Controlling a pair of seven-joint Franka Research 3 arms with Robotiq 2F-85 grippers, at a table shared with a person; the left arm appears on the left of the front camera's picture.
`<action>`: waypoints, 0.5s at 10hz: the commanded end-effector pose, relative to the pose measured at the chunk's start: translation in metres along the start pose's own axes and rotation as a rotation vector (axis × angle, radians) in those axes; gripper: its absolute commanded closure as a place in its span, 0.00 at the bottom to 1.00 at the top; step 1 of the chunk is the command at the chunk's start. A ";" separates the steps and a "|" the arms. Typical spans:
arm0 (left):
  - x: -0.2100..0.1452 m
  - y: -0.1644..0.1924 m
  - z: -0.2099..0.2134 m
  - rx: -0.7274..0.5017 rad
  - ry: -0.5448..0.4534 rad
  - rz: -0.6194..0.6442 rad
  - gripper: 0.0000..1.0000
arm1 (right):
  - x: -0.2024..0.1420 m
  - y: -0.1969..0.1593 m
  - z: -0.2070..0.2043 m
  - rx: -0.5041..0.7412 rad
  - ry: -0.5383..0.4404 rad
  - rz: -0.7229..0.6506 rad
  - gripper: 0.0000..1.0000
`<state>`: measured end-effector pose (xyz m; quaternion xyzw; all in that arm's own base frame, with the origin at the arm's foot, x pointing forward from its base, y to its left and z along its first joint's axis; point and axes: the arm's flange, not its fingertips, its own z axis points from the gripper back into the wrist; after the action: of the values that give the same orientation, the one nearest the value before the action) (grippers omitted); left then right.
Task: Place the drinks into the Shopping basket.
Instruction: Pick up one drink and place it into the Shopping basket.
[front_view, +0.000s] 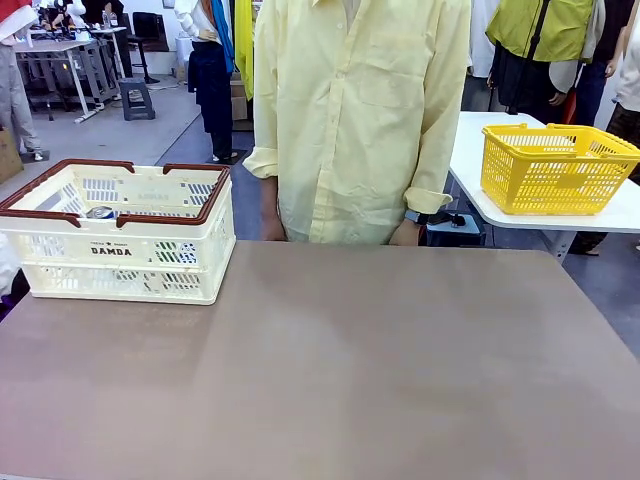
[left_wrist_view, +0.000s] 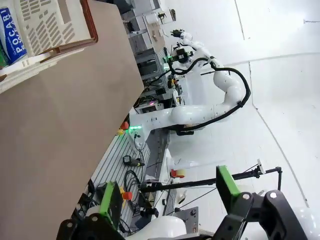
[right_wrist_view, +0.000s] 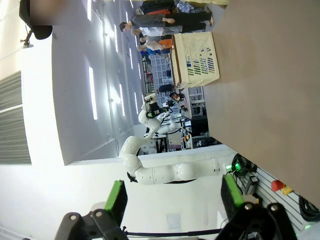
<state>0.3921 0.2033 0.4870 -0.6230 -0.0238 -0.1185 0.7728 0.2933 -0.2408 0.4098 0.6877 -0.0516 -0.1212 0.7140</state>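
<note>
The Shopping basket (front_view: 120, 240), cream-white with a dark red-brown rim and "DAMDA" on its side, stands at the table's far left. Inside it a drink's silver top (front_view: 100, 212) shows above the wall. In the left wrist view the basket (left_wrist_view: 47, 25) sits at the top left, and a blue can (left_wrist_view: 12, 35) with white lettering lies in it. My left gripper (left_wrist_view: 169, 197) is open and holds nothing, well away from the basket. The right gripper (right_wrist_view: 173, 197) is also open and bare, with the basket (right_wrist_view: 196, 60) far off across the table.
A person in a pale yellow shirt (front_view: 355, 120) stands at the table's far edge, hands down. A yellow plastic basket (front_view: 555, 168) sits on a separate white table at the right. The brown tabletop (front_view: 350, 370) stretches bare to the basket's right.
</note>
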 end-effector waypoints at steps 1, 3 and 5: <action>-0.004 0.004 -0.003 -0.014 -0.004 0.015 0.00 | -0.002 0.004 -0.001 0.005 0.000 -0.012 0.00; -0.004 0.004 -0.003 -0.014 -0.004 0.015 0.00 | -0.002 0.004 -0.001 0.005 0.000 -0.012 0.00; -0.004 0.004 -0.003 -0.014 -0.004 0.015 0.00 | -0.002 0.004 -0.001 0.005 0.000 -0.012 0.00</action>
<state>0.3913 0.2023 0.4817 -0.6265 -0.0202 -0.1148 0.7706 0.2933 -0.2408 0.4098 0.6877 -0.0516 -0.1212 0.7140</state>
